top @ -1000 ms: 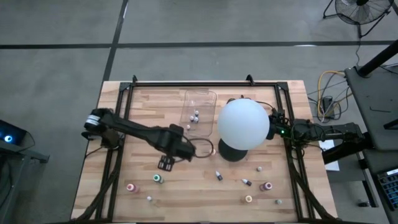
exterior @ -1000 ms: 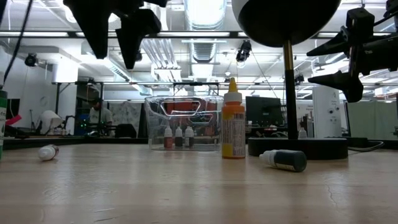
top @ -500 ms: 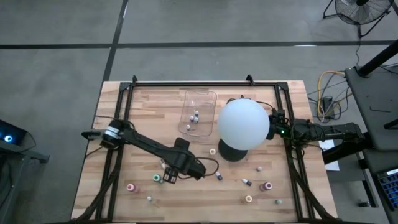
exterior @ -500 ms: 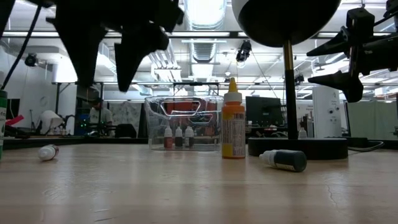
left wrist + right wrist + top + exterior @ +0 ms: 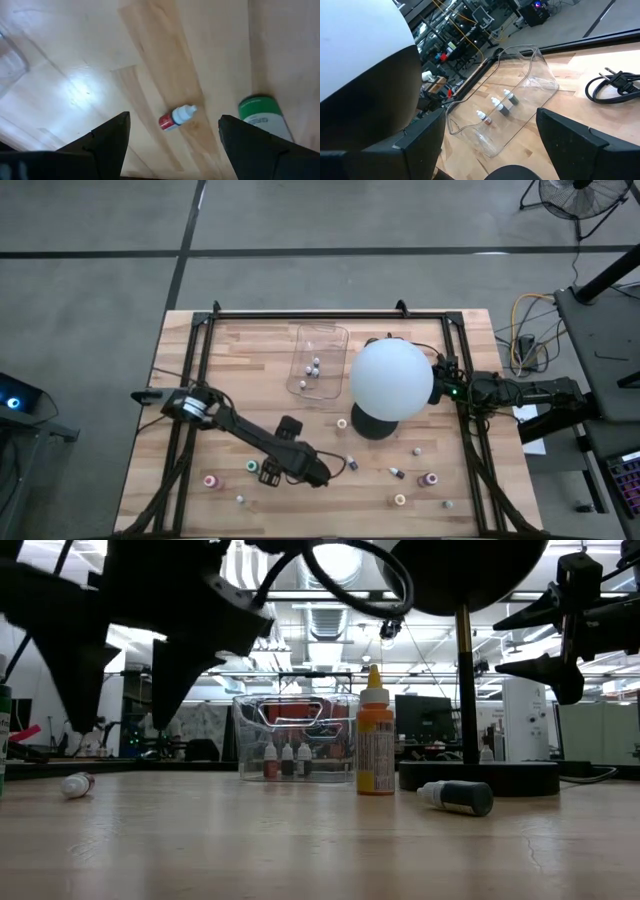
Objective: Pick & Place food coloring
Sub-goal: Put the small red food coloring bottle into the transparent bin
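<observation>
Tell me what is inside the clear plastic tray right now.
The clear plastic tray holds three small white-capped food coloring bottles, standing on its floor. Nothing else shows through its clear walls; the white globe hides none of it from above.

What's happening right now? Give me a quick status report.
Left gripper open, empty, above small red white-capped bottle lying on wooden table. Right gripper open, parked beside white globe lamp. Green-capped bottle close beside target.

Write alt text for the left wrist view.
The left hand, fingers open, hangs over a wooden table above a small red bottle with a white cap lying on its side. A green bottle sits next to it, apart.
</observation>
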`<state>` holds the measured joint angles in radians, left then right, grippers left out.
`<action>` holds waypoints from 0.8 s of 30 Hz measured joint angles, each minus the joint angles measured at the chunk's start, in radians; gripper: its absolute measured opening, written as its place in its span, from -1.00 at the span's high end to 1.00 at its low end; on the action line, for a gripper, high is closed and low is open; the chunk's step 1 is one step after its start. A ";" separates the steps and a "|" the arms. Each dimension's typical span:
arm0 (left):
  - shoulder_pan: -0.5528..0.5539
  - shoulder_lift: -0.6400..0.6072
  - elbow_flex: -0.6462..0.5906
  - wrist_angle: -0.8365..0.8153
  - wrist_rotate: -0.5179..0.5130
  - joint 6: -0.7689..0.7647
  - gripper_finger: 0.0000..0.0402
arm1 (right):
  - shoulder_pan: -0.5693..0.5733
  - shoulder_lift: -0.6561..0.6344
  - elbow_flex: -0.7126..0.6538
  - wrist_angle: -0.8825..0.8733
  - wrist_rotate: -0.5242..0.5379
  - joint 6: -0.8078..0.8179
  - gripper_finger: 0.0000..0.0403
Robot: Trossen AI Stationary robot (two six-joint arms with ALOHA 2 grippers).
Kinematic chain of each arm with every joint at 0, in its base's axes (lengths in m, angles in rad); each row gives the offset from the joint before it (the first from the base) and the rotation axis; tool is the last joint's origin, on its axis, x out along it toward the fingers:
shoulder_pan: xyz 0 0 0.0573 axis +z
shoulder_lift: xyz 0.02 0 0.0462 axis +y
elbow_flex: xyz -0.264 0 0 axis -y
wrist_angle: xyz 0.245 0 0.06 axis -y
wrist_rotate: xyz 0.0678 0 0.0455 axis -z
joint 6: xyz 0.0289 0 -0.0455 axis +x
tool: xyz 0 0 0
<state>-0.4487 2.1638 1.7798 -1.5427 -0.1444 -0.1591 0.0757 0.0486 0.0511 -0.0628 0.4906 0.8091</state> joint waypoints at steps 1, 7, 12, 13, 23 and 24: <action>-0.004 0.005 0.000 0.001 0.000 -0.006 -0.36 | 0.000 0.000 0.000 0.000 0.000 0.000 -0.50; -0.013 0.032 -0.001 0.014 0.024 -0.029 -0.36 | 0.000 0.000 0.000 0.000 0.000 0.000 -0.50; -0.020 0.048 -0.007 0.013 0.107 -0.004 -0.36 | 0.000 0.000 0.000 0.000 0.000 0.000 -0.50; -0.023 0.050 -0.011 0.014 0.107 0.007 -0.36 | 0.000 0.000 0.000 0.000 0.000 0.000 -0.50; -0.029 0.096 -0.018 -0.001 0.107 0.024 -0.36 | 0.000 0.000 0.000 0.000 0.000 0.000 -0.50; -0.031 0.099 -0.018 -0.001 0.107 0.024 -0.36 | 0.000 0.000 0.000 0.000 0.000 0.000 -0.50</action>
<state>-0.4798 2.2629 1.7615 -1.5439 -0.0373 -0.1352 0.0757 0.0486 0.0509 -0.0628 0.4905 0.8092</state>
